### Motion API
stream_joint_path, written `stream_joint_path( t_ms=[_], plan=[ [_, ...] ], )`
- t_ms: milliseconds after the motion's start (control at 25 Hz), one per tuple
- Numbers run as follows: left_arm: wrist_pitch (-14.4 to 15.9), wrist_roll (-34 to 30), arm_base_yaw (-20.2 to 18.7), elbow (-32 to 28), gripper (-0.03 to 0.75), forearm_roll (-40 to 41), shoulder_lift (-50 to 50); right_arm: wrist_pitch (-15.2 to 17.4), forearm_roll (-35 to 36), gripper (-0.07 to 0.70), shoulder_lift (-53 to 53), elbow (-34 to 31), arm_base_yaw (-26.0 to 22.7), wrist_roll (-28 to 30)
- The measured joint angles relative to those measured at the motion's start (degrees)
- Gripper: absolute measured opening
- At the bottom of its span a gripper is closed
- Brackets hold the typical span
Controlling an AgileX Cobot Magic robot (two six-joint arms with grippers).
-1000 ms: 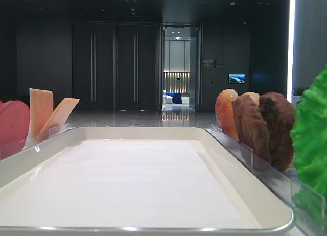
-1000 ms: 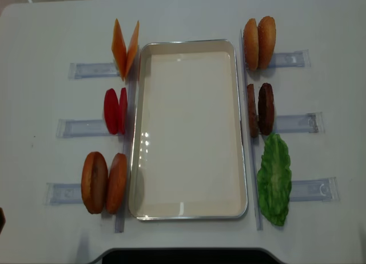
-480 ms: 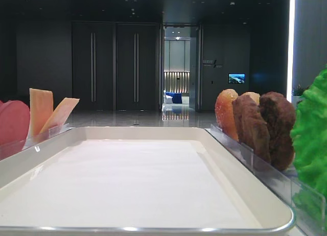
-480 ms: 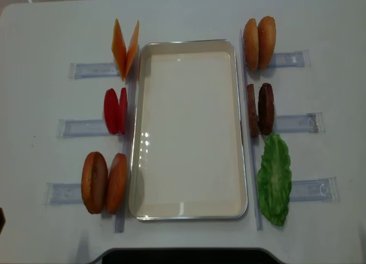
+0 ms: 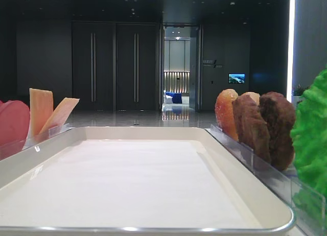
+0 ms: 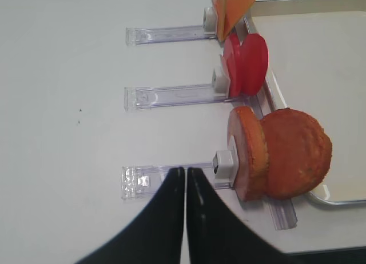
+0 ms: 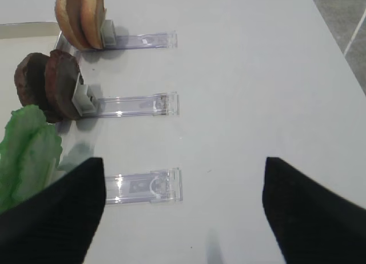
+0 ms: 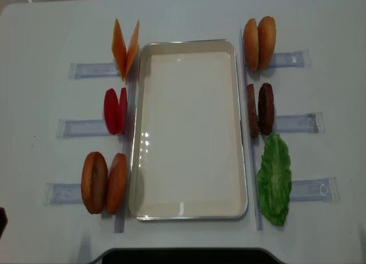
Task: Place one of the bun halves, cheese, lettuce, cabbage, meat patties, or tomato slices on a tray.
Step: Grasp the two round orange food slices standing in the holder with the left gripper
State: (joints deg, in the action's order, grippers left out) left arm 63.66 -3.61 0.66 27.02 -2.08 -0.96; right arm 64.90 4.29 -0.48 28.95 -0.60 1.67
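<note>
1. The tray (image 8: 189, 130) lies mid-table, long axis running twelve to six, nothing on it yet; food stands on edge in clear holders (image 8: 294, 123) along both long sides.
2. Left side, top to bottom: cheese (image 8: 124, 48), tomato slices (image 8: 115, 111), bun halves (image 8: 104, 182); right side: more buns (image 8: 259, 43), meat patties (image 8: 260, 108), lettuce (image 8: 274, 179).
3. The left gripper (image 6: 185, 178) has its fingers pressed together, holding nothing; the near buns sit just at its two o'clock in the left wrist view — closest pairing on the table.
4. The right gripper (image 7: 183, 207) is spread wide and empty; the lettuce lies at its nine o'clock, patties at eleven.
5. Judgement: either arm can start; the tray lies inward of each row, so any piece travels sideways toward the middle.
</note>
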Motion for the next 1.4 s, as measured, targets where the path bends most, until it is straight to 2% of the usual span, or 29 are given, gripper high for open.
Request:
stream_joint_path(
  t_ms=[1400],
  plan=[
    [0.00,0.06,0.00,0.00,0.000,2.08,0.00,0.00,0.00,0.538,0.00,0.00,0.00,-0.32]
  ],
)
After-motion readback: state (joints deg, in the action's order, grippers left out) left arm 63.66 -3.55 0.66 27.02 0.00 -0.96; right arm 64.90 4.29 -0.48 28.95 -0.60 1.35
